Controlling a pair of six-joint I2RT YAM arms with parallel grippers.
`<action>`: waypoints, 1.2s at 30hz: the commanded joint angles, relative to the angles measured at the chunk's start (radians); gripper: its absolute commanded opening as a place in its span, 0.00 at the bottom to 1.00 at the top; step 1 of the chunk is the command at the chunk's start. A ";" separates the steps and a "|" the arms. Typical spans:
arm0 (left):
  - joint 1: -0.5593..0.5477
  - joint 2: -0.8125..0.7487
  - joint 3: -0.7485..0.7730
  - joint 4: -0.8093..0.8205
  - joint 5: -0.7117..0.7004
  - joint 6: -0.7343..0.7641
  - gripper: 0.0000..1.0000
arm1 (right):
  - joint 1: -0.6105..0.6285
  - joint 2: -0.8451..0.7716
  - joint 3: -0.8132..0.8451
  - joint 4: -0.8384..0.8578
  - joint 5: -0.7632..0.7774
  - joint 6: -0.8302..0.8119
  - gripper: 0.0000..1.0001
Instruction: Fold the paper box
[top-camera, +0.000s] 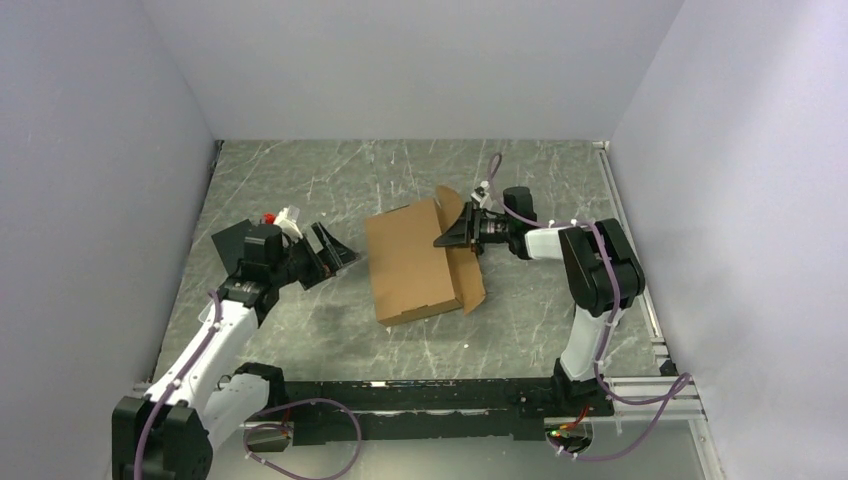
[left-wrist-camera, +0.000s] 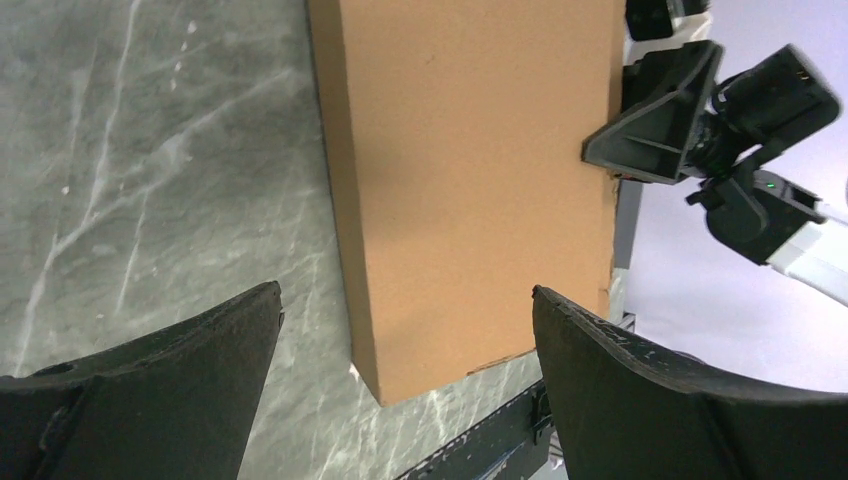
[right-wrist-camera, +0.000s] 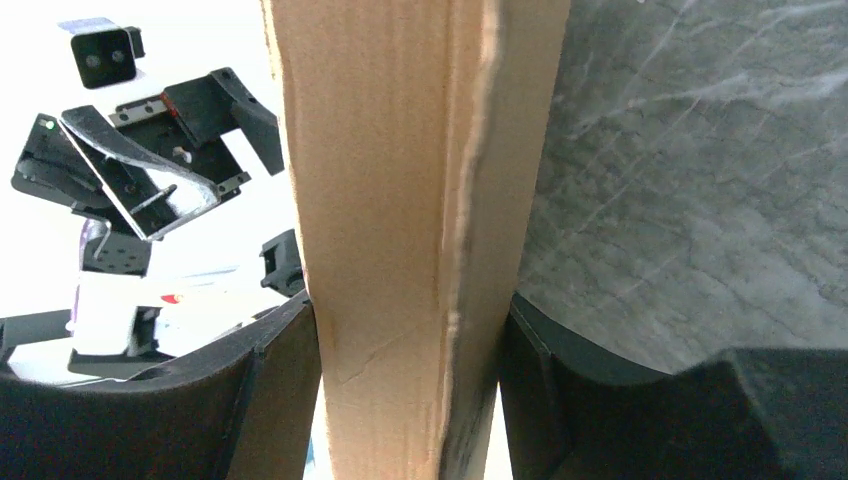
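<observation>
The paper box (top-camera: 412, 268) lies near the middle of the grey marbled desk (top-camera: 300, 180) in the top view. It is a flat brown cardboard slab. Its long axis runs from the upper part of the frame down toward the lower edge, leaning a little so that the lower end sits further right. One short end points toward the arm bases at the bottom and the other toward the far wall. Along its right long edge a narrow flap (top-camera: 452, 207) stands up from the desk, curling at the upper right corner of the slab.

The right claw (top-camera: 462, 230) reaches in from the right of the frame and is clamped on that raised edge. In the right wrist view the cardboard (right-wrist-camera: 400, 200) runs upright through the centre of the frame, pressed between both black fingers (right-wrist-camera: 275, 390).

The left claw (top-camera: 325, 250) sits just left of the slab, its jaws spread wide and clear of the cardboard. In the left wrist view its fingers (left-wrist-camera: 170, 370) fill the lower corners. The box's near corner shows between them.
</observation>
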 joint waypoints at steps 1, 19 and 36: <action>0.003 0.064 0.056 -0.054 -0.004 0.034 1.00 | 0.042 0.031 0.009 -0.019 0.087 -0.189 0.49; -0.022 0.339 0.166 -0.084 -0.038 0.110 0.96 | 0.085 -0.005 0.133 -0.470 0.419 -0.584 0.74; -0.059 0.404 0.237 -0.152 -0.009 0.162 0.97 | 0.088 -0.368 0.144 -0.703 0.436 -1.184 0.79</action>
